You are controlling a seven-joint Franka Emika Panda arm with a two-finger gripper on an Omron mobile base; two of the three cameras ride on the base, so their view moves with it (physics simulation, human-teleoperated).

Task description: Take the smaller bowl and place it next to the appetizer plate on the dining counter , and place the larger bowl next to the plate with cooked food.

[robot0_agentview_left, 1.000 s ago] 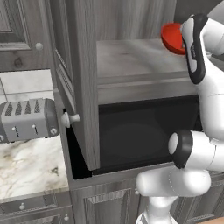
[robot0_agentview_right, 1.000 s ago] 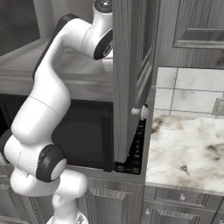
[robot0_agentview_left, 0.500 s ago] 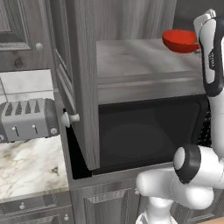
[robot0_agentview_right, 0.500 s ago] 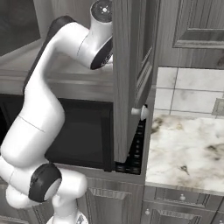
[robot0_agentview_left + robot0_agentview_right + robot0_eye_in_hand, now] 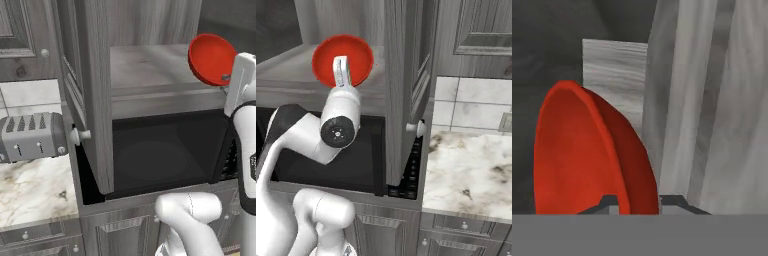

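My gripper (image 5: pixel 226 79) is shut on the rim of the smaller bowl (image 5: pixel 210 57), a glossy plain red round bowl. The bowl hangs tipped on its edge in front of the open cabinet's shelf (image 5: pixel 150 65), clear of the wood. From the right base view the hand (image 5: pixel 341 67) stands in front of the red bowl (image 5: pixel 358 52). In the hand view the bowl (image 5: pixel 577 160) rises edge-on from between my fingertips (image 5: pixel 639 202), with the shelf behind it. The larger bowl, both plates and the dining counter are out of view.
An open cabinet door (image 5: pixel 85 90) juts out left of the bowl, seen also as the door (image 5: pixel 403 85) to its right. A dark microwave cavity (image 5: pixel 160 155) lies under the shelf. A toaster (image 5: pixel 30 137) sits on the marbled counter (image 5: pixel 471 170).
The jaws have closed on the bowl's rim. The bowl has tipped from level up onto its edge and moved a little down and forward from the shelf. The arm has swung with it.
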